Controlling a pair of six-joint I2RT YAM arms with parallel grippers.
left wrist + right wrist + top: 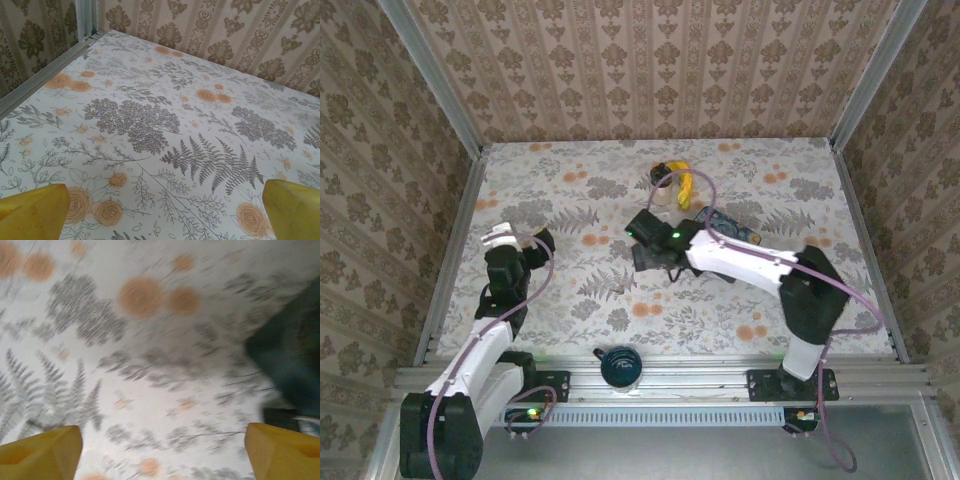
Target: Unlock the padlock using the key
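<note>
Padlock watch, right arm leading: right gripper (162, 440) hangs low over the floral table (150, 365), yellow fingers (40, 450) spread wide, nothing between them. The padlock (280, 416), as best the blur allows a small dark squarish block, lies at 3 o'clock, just beyond the right-hand finger and below the blue tin (290, 365); its long axis I cannot tell. Left gripper (165, 200), equally wide and empty, sits well apart, so the right arm is nearer
</note>
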